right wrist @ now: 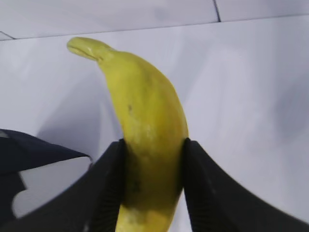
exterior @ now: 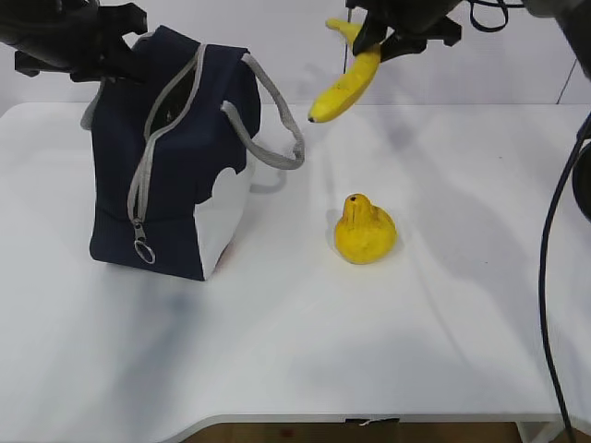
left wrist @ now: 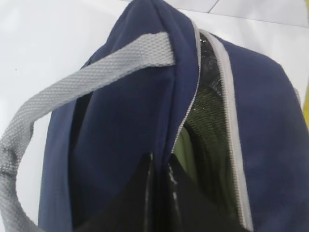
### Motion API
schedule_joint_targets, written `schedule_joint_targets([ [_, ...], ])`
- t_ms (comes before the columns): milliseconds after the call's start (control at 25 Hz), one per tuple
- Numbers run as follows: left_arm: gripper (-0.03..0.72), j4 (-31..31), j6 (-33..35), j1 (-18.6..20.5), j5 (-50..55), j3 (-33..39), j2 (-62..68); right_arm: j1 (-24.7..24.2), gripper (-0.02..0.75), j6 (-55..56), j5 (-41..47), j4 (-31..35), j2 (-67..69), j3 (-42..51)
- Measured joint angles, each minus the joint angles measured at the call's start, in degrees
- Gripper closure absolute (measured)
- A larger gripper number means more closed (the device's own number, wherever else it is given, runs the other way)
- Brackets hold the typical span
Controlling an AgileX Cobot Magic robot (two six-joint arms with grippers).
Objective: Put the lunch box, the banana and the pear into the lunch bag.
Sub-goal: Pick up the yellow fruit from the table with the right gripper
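Note:
The navy lunch bag (exterior: 175, 175) stands upright at the table's left, its zipper open along the top. My left gripper (exterior: 125, 57) is shut on the bag's top edge beside the opening (left wrist: 159, 164). In the left wrist view, the bag (left wrist: 130, 111) shows its silver lining and the pale green lid of the lunch box (left wrist: 186, 147) inside. My right gripper (exterior: 380, 39) is shut on the banana (exterior: 346, 88) and holds it in the air right of the bag. The right wrist view shows the banana (right wrist: 140, 96) between the fingers (right wrist: 111, 183). The pear (exterior: 365, 231) sits on the table.
A grey strap handle (exterior: 272, 138) hangs off the bag's right side toward the banana. The ring zipper pull (exterior: 145, 251) hangs at the bag's front. A black cable (exterior: 552, 277) runs down the right edge. The white table (exterior: 295, 351) ends near the bottom.

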Motion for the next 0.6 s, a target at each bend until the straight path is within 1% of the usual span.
schedule_joint_targets([
  [200, 0.69, -0.54, 0.0, 0.0, -0.61, 0.0, 0.0, 0.1, 0.432, -1.39, 0.09, 6.12, -3.64, 0.0],
  [320, 0.69, -1.43, 0.0, 0.0, -0.74, 0.0, 0.0, 0.1, 0.432, -2.11, 0.09, 11.3, -4.78, 0.0],
  [440, 0.69, -2.81, 0.0, 0.0, -0.86, 0.0, 0.0, 0.32, 0.432, -2.48, 0.09, 17.84, -5.26, 0.0],
  [520, 0.69, -4.16, 0.0, 0.0, -0.86, 0.0, 0.0, 0.92, 0.432, -2.73, 0.09, 21.2, -5.26, 0.0],
  [600, 0.69, -5.84, 0.0, 0.0, -0.98, 0.0, 0.0, 2.4, 0.432, -3.08, 0.09, 22.87, -5.26, 0.0],
])
